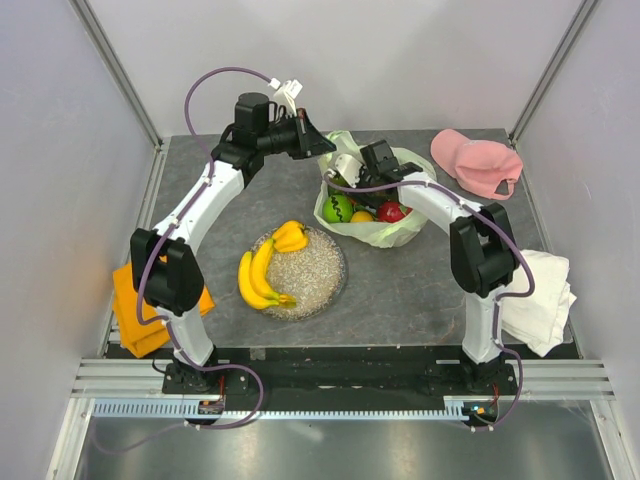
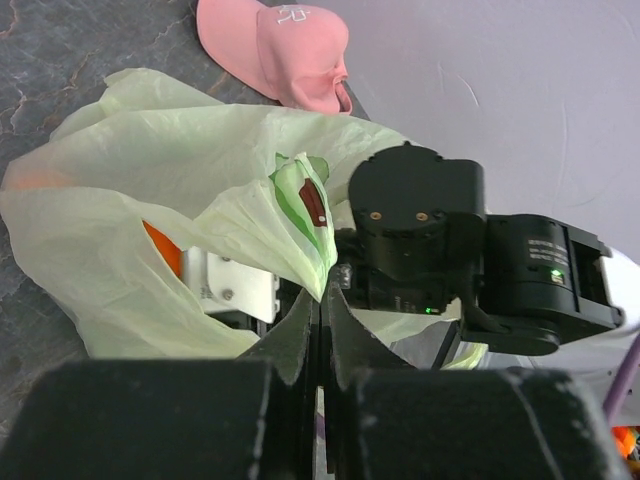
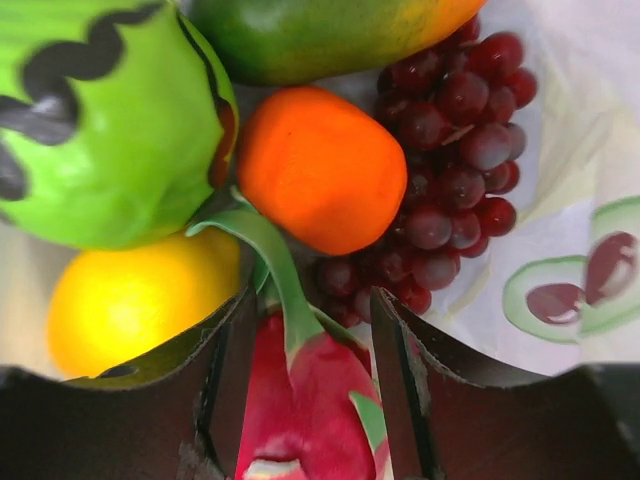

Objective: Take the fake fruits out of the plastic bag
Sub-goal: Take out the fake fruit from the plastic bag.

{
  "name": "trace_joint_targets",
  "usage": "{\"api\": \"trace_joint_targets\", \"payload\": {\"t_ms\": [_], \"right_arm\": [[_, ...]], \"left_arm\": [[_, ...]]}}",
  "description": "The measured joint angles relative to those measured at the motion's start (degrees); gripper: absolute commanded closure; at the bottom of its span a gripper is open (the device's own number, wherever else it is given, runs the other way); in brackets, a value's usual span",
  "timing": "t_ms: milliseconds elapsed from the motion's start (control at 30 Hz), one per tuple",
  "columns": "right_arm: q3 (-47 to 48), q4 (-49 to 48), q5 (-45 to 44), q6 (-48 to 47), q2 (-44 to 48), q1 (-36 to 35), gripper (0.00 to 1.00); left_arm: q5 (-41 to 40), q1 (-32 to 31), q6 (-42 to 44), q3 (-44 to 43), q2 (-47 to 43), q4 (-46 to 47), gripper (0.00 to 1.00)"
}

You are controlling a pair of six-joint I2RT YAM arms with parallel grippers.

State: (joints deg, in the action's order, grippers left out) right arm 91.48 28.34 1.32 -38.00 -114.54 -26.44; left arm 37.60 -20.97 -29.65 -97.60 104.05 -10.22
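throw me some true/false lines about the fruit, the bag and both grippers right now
1. The banana bunch lies on the plate. True.
2. The plastic bag is empty. False: grapes, an orange and more fruit lie inside.
3. The left gripper pinches the plastic bag's edge. True.
4. The right gripper hovers over the plate. False: it is inside the bag, closing on the dragon fruit.

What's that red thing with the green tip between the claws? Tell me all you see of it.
A dragon fruit: glossy red-pink plastic with curling green scales, one long one reaching up. It lies in the plastic bag, against the orange and grapes, closely flanked by the right gripper's fingers; whether gripped, unclear.
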Motion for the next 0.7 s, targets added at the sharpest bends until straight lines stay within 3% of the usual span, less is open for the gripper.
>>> {"api": "trace_joint_targets", "payload": {"t_ms": [67, 100, 133, 333, 500, 700], "right_arm": [[0.59, 0.15, -0.63, -0.35, -1.42, 0.15, 0.5], [0.98, 0.31, -1.03, -0.55, -2.01, 0.15, 0.55], [1.79, 0.85, -1.31, -0.74, -2.86, 0.15, 0.69], [4.74, 4.28, -1.42, -1.03, -4.13, 0.15, 1.0], [5.95, 7.8, 0.26, -0.46, -0.35, 0.31, 1.0], [5.84, 12.15, 8.15, 1.7, 12.79, 1.07, 1.0]], "left_arm": [[0.0, 0.0, 0.02, 0.17, -0.07, -0.04, 0.98], [0.0, 0.0, 0.04, 0.2, -0.07, -0.13, 0.98], [0.0, 0.0, 0.07, 0.2, -0.09, -0.13, 0.98], [-0.04, 0.0, 0.48, 0.2, -0.09, -0.37, 0.98], [-0.04, 0.0, 0.59, 0.2, -0.09, -0.39, 0.98], [0.2, 0.33, 1.18, -1.25, -0.37, 0.57, 0.98]]}}
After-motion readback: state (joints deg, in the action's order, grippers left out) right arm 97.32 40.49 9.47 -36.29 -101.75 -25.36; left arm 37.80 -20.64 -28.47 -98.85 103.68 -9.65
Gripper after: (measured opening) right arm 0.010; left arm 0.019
